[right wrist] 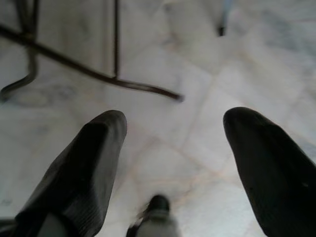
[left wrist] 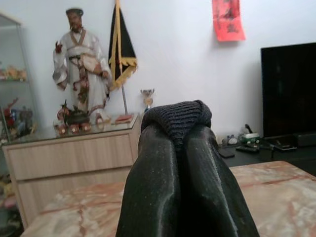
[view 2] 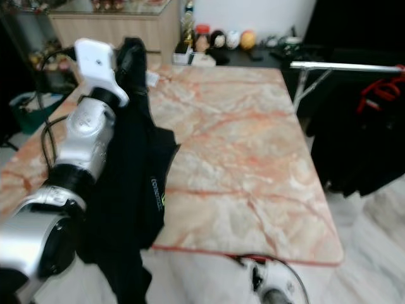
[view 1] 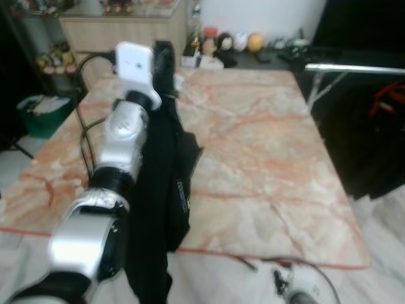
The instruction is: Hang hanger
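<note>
Black garment (left wrist: 180,118) pinched between closed left jaws, raised over the marble desk (view 1: 253,158), draping down. Right jaws wide apart, empty, above floor (right wrist: 173,143).

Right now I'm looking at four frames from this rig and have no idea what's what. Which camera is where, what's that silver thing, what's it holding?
The silver thing is the left arm of a humanoid robot. Two pictures come from a stereo camera on its head, looking forward and down; they show one scene from slightly different spots. The other two come from cameras on the wrists, each looking along that hand's two black fingers.

In front of the robot is a marble-patterned table. The left hand is raised over it, its fingers shut on a black garment, which drapes down beside the arm. A knitted dark edge pokes out between the fingertips in the left wrist view. I cannot make out a hanger in the cloth.

To the right a clothes rail stands with dark clothes under it.

The right hand hangs low, fingers open, over pale floor tiles.
</note>
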### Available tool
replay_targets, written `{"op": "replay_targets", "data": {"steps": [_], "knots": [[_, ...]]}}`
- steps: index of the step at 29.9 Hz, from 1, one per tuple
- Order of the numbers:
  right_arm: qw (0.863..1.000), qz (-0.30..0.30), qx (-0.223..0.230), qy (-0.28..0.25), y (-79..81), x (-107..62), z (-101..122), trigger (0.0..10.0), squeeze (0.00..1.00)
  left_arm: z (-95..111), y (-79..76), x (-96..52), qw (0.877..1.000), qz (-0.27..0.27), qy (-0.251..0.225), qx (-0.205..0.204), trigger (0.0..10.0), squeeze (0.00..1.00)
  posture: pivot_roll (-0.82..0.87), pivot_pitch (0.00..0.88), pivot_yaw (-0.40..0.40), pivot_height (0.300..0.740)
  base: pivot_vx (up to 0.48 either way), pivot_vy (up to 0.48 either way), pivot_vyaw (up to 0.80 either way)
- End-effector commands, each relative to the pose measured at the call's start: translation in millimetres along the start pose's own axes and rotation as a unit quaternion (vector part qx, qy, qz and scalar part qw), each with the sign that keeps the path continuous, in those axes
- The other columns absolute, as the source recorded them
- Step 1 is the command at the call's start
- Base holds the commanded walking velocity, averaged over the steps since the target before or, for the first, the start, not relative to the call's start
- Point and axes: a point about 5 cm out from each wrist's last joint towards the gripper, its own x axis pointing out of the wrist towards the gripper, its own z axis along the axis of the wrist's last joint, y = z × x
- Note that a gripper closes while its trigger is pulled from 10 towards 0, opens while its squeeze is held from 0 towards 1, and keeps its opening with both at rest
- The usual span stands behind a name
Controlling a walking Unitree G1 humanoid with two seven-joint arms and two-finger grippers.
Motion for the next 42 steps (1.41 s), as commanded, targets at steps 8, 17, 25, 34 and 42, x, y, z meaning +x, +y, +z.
{"op": "replay_targets", "data": {"steps": [8,17,25,34,42], "knots": [[1.000,-0.008,-0.011,0.003,-9.9,-0.1,-0.1,10.0,0.00,1.2,-1.8,4.5,1.000,-0.002,0.002,0.006,10.0,0.00,0.14,0.000,0.010,0.740,0.299,0.000,0.00],[1.000,-0.003,-0.020,0.012,-9.7,-1.7,-5.5,10.0,0.00,-44.6,6.6,-45.4,0.998,-0.015,0.056,-0.001,10.0,0.00,0.15,0.000,0.001,0.740,0.000,0.000,0.00],[0.999,0.001,-0.025,0.022,-9.6,-3.9,-12.3,10.0,0.00,-49.1,22.6,-93.0,0.997,-0.025,0.070,-0.020,10.0,0.00,0.15,0.000,0.002,0.740,0.000,0.000,0.00],[0.999,0.003,-0.028,0.030,-8.6,-5.2,-16.9,10.0,0.00,-61.8,1.5,-140.8,0.977,-0.128,0.172,-0.026,10.0,0.00,0.16,0.000,0.005,0.740,0.000,0.000,0.00],[0.999,-0.001,-0.027,0.039,-11.3,-6.3,-20.6,10.0,0.00,-87.9,-17.9,-175.5,0.940,-0.193,0.281,-0.026,10.0,0.00,0.15,0.000,0.008,0.740,0.000,0.000,0.00]]}}
